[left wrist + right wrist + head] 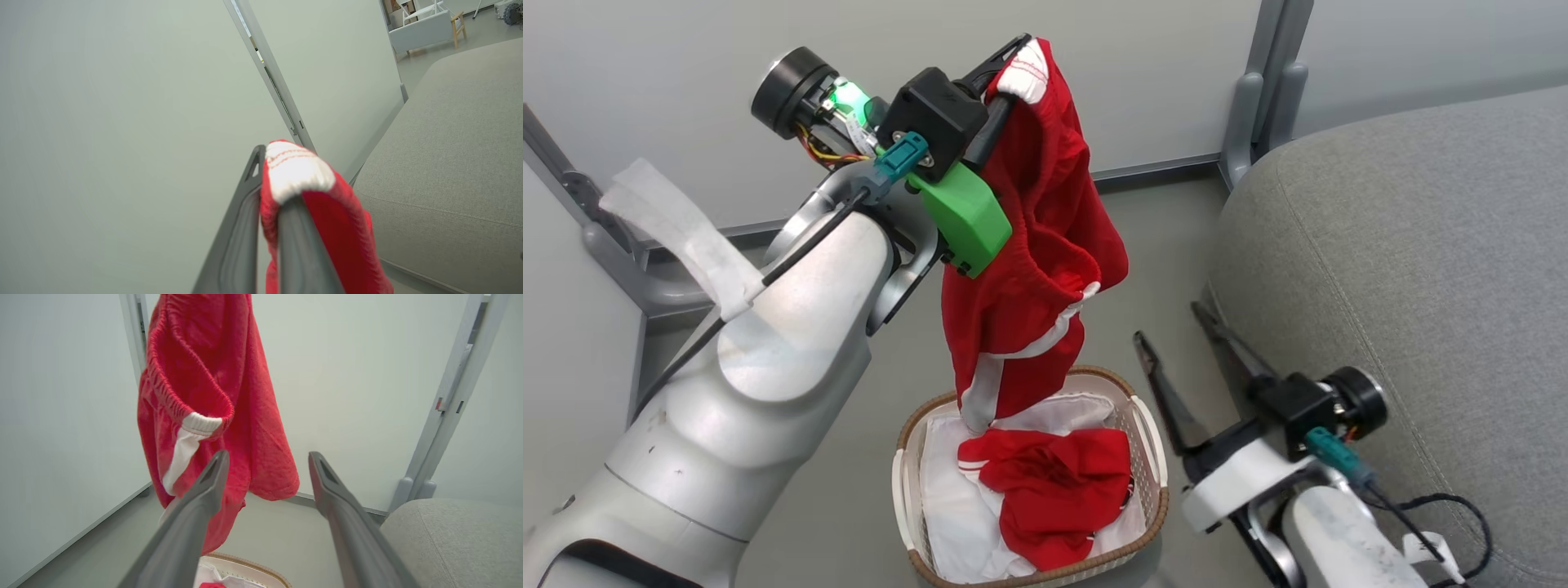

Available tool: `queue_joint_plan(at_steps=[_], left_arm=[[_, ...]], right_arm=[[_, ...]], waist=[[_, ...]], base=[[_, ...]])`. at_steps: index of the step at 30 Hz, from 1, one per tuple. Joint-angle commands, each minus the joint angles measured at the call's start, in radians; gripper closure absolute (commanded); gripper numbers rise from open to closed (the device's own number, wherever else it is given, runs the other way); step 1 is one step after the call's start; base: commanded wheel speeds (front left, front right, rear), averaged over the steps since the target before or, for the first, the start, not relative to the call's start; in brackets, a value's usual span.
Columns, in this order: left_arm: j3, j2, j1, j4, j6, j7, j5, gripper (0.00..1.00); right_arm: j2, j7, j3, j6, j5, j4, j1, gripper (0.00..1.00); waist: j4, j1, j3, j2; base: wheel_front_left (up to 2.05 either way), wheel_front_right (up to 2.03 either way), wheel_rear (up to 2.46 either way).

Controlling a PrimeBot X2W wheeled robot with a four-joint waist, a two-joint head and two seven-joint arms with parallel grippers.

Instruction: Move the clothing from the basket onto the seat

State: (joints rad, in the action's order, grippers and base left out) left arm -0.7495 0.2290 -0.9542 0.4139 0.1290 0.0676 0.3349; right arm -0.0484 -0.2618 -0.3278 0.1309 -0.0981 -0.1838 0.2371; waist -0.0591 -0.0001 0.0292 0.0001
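Cloth is pinched in my left jaws: they are closed on the white-trimmed edge of the red shorts (298, 175), and the trim bulges out past the tip of one finger (241, 228). From that grip the shorts hang straight down, waistband gaping and a white side stripe showing. Their lowest end dangles over the far part of the basket (1152, 457); whether it touches what lies inside I cannot tell.

My right jaws stand wide apart and hold nothing. They sit low, between the basket and the seat (1405, 269), with the fingers (196, 514) pointing up toward the hanging shorts, which are ahead of them and apart from both tips.

Inside the basket the other red garment (1054, 490) lies crumpled on a white sheet (956, 514), below my left jaws and just to the left of my right ones. The basket stands on a grey floor (1160, 245), close beside the seat's rounded corner. The seat is bare grey fabric with a stitched seam, well off to the right of the raised shorts.

Pale wall panels (686, 49) close the space behind, joined by grey posts (1270, 82) that stand on the floor at the seat's far corner.
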Motion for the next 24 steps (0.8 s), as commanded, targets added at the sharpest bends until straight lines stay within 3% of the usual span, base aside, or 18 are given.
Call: queue_joint_plan(at_steps=[1, 5, 12, 23, 24], left_arm=[[-0.003, -0.007, -0.018, 0.005, -0.001, -0.003, 0.01, 1.0], [-0.014, -0.025, -0.035, 0.008, 0.0, -0.01, 0.015, 1.0], [-0.042, -0.054, -0.053, -0.008, 0.0, -0.014, 0.018, 1.0], [-0.073, -0.091, -0.034, -0.052, -0.007, -0.036, 0.037, 1.0], [-0.072, -0.09, -0.027, -0.055, -0.008, -0.04, 0.042, 1.0]], right_arm=[[-0.004, -0.005, -0.035, 0.0, -0.011, -0.017, 0.02, 0.0], [-0.005, -0.005, -0.117, 0.0, -0.032, -0.079, 0.064, 0.0], [-0.004, -0.005, -0.151, 0.0, -0.143, -0.175, 0.12, 0.0], [-0.004, -0.005, -0.194, 0.0, -0.203, -0.222, 0.225, 0.0], [-0.004, -0.005, -0.198, 0.0, -0.206, -0.217, 0.23, 0.2]], waist=[[0.007, 0.0001, -0.007, -0.0001], [0.021, 0.0001, -0.015, -0.0001], [0.047, 0.0001, -0.023, -0.0001], [0.066, 0.0001, -0.032, -0.0001], [0.068, 0.0001, -0.031, -0.0001]], base=[[0.0, 0.0, 0.0], [0.0, 0.0, 0.0], [0.0, 0.0, 0.0], [0.0, 0.0, 0.0], [0.0, 0.0, 0.0]])
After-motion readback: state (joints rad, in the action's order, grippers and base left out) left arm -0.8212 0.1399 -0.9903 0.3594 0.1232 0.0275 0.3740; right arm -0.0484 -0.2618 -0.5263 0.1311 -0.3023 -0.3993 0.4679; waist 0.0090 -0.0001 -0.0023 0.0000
